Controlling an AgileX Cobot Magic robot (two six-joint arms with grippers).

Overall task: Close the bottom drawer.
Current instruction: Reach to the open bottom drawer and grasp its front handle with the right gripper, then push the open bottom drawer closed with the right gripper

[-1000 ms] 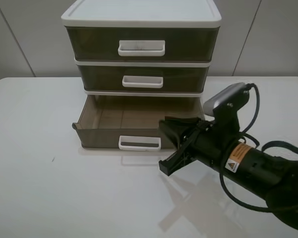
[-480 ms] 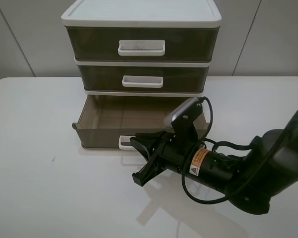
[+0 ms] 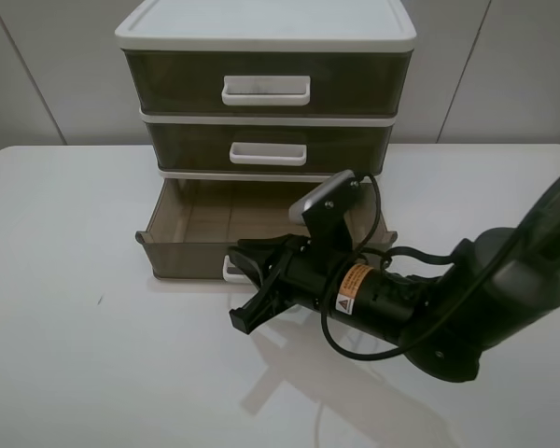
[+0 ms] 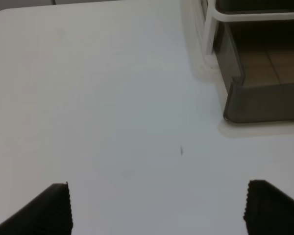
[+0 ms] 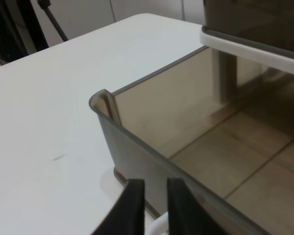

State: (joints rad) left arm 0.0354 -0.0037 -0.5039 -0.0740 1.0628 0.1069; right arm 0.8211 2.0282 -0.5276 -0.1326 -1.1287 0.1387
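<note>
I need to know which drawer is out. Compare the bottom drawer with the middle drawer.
The bottom drawer is pulled out, its inside showing; the middle drawer sits shut in the frame. The bottom drawer's handle is mostly hidden behind the right gripper; the middle drawer's handle shows whole. Both are smoky brown translucent plastic with white handles.

- Right arm (image 3: 429,317) is seen stretched low from the right edge toward mid-frame in the high view.
- Right gripper (image 5: 154,186) is noted at bottom centre of its wrist view, its fingers (image 5: 133,200) drawn nearly together, with a slim gap left between.
- Left gripper (image 4: 157,188) is held spread wide, its fingertips (image 4: 59,205) set at the bottom corners.
</note>
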